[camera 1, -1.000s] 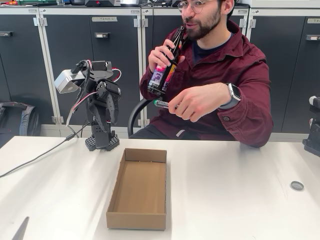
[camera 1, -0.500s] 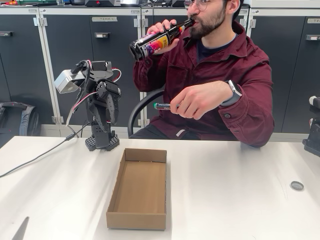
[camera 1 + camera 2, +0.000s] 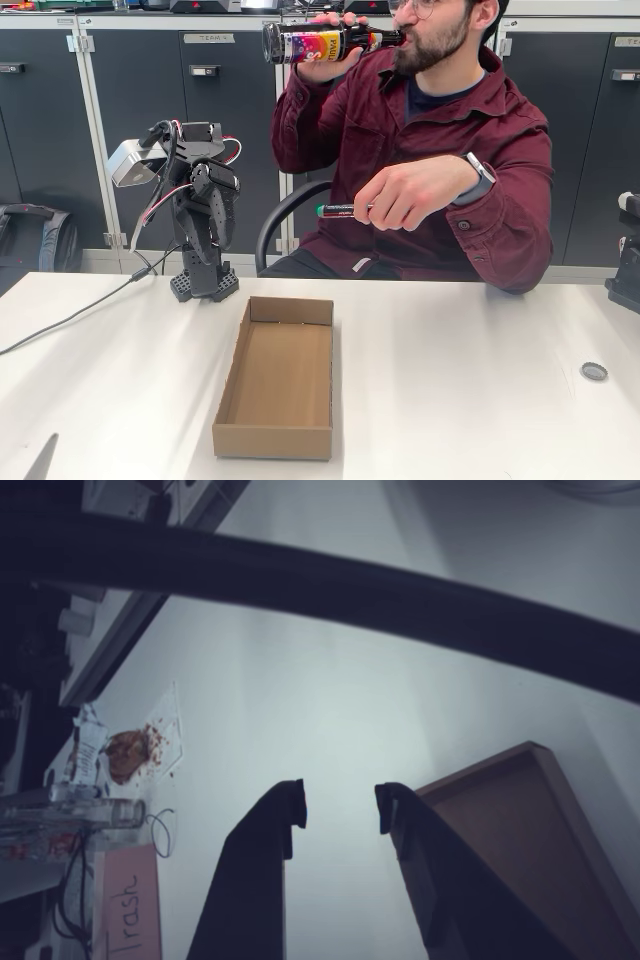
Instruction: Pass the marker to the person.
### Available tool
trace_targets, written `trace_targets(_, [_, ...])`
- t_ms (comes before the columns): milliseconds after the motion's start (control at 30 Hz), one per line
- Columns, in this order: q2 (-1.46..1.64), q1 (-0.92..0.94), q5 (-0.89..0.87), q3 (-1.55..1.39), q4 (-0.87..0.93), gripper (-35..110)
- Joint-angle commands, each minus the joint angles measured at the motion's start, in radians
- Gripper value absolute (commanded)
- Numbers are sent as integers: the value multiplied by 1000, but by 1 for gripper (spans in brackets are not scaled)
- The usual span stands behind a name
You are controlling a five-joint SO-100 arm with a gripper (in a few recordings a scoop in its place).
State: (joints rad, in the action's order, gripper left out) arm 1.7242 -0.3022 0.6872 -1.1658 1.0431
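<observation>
Tool empty, fingers parted, well apart from marker in person's hand.

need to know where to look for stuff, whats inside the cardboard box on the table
Nothing visible inside the cardboard box: the fixed view shows bare brown floor. The strip just behind its near wall is hidden. The marker is in the person's hand.

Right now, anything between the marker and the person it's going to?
Nothing visible. The marker is already in the person's hand, held above the table's far edge. The gripper is open and empty, the arm folded at its base.
</observation>
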Motion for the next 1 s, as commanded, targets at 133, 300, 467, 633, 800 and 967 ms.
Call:
trace_targets(133, [72,-11,2,6,-8,15])
trace_targets(300, [81,-11,-2,-12,-11,15])
trace_targets(467, [89,-15,3,-5,2,15])
trace_targets(633, [140,-18,15,-83,-38,15])
trace_targets(800, [164,-12,18,-97,-44,15])
trace_targets(967, [163,-6,17,-84,-32,15])
